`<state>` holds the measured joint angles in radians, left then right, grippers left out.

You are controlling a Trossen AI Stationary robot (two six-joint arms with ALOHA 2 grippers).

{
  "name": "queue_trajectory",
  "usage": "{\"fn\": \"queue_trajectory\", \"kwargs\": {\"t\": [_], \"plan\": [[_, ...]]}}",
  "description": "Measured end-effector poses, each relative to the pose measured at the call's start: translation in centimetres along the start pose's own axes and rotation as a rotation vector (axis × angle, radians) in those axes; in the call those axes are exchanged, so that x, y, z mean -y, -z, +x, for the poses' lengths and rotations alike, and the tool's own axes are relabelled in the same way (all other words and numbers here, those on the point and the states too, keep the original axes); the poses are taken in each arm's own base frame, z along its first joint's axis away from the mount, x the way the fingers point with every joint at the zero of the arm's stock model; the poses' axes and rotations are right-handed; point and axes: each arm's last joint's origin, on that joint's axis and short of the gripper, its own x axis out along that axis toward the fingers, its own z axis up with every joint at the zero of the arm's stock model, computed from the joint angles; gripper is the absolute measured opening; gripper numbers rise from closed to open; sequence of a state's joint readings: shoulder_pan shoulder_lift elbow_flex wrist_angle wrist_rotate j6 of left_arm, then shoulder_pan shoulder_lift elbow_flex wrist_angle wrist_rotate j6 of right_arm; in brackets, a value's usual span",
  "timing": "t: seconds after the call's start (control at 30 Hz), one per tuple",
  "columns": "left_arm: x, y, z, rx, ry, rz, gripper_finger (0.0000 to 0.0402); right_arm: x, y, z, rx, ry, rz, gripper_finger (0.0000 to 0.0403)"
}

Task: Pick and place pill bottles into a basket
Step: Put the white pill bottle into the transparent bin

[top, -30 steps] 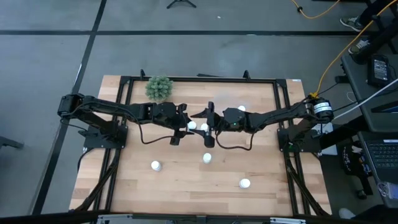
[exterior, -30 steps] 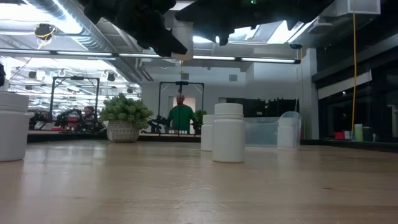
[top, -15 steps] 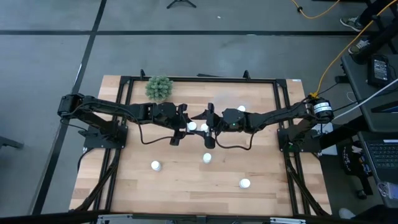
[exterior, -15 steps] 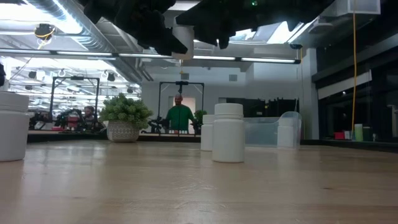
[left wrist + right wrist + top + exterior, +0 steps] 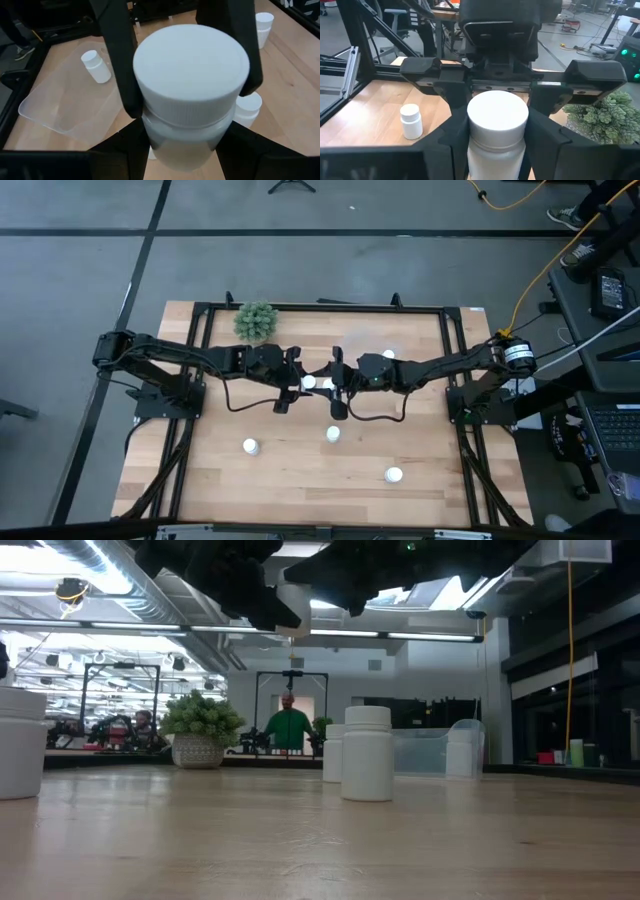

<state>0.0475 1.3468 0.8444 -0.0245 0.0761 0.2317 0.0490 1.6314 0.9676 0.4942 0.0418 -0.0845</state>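
One bottle (image 5: pixel 95 65) lay in the basket (image 5: pixel 47 112); left gripper (image 5: pixel 190 95) and right gripper (image 5: pixel 497 130) together clamped another; four waited on table (image 5: pixel 300 480).

From my station the table (image 5: pixel 300 480) reads as pale wood planks, smooth with a faint sheen. The pill bottle (image 5: pixel 190 95) in my left pincer (image 5: pixel 187 60) is white matt plastic, its cap rim finely ribbed; the fingers (image 5: pixel 117 55) are dark, smooth, matt plastic. The bottle (image 5: pixel 497 125) in my right pincer (image 5: pixel 497 145) is the same one. The basket (image 5: pixel 65 105) is clear, slightly frosted plastic. The plant (image 5: pixel 605 117) has rough, bushy green foliage. The frame (image 5: pixel 200 320) around the table looks like black metal.
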Motion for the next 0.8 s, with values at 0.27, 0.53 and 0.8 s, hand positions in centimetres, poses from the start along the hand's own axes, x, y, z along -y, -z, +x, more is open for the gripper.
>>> {"fn": "queue_trajectory", "kwargs": {"t": [0.27, 0.53, 0.8], "plan": [[0.0, 0.0, 0.0, -0.01, -0.028, 0.013, 0.0204, 0.0, 0.0, 0.0, 0.0, -0.006, -0.002, 0.016], [0.0, -0.1, -1.7, -0.041, -0.053, -0.024, 0.0233, 0.0, 0.0, 0.0, -0.002, -0.009, 0.001, 0.0152], [0.6, -0.5, -6.1, -0.05, -0.016, -0.059, 0.023, 0.0, 0.1, 0.0, -0.009, -0.018, -0.008, 0.0151]]}}
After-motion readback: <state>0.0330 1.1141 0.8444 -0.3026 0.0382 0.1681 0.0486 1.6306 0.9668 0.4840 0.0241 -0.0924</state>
